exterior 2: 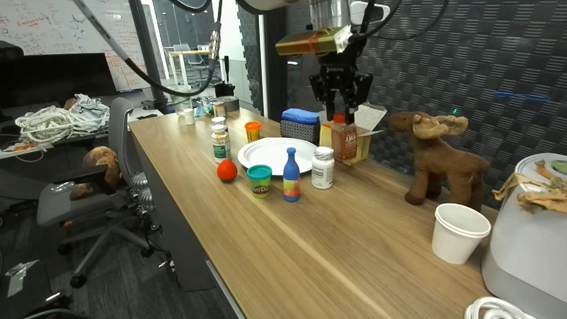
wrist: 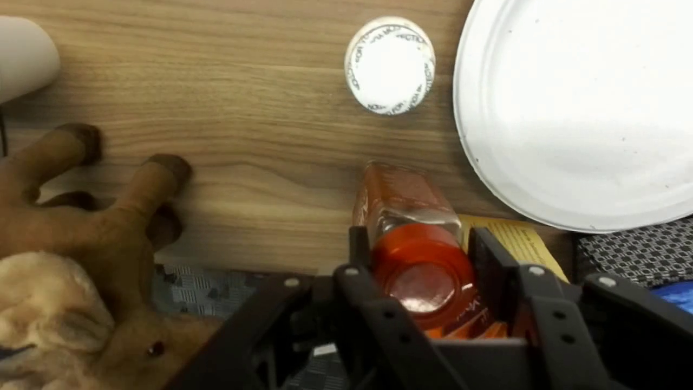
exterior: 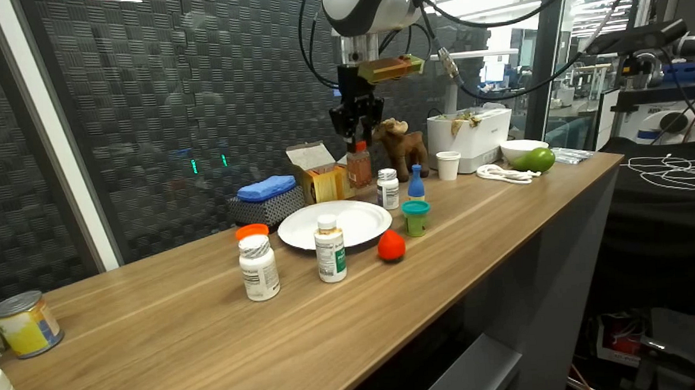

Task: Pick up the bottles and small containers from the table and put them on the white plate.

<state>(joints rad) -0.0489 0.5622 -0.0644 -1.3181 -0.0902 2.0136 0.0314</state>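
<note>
nearest in the wrist view, the gripper (wrist: 420, 236) is seen partly closed, and by its two fingers (wrist: 359, 246) the red cap (wrist: 422, 265) of a reddish bottle (exterior 2: 344, 141) is apparently held on both sides. whether the bottle's base is touching the table (exterior 2: 336, 248) cannot be told surely. the step in hand is judged to be the carrying of this bottle. because only the cap is gripped, the body may swing, so a slow, straight lift is advised. just beside it, the yellow box (exterior: 326, 184) should not be brushed, nor the white bottle (exterior 2: 323, 168) standing upright near. next, the white plate (wrist: 584, 103) is found: there the base should be set flat, with room left for others, before the fingers are slowly parted. farther off, in the outside views, the green-labelled bottle (exterior: 330, 258) and the round red object (exterior 2: 227, 169) are seen on the table, apart from the plate.
</note>
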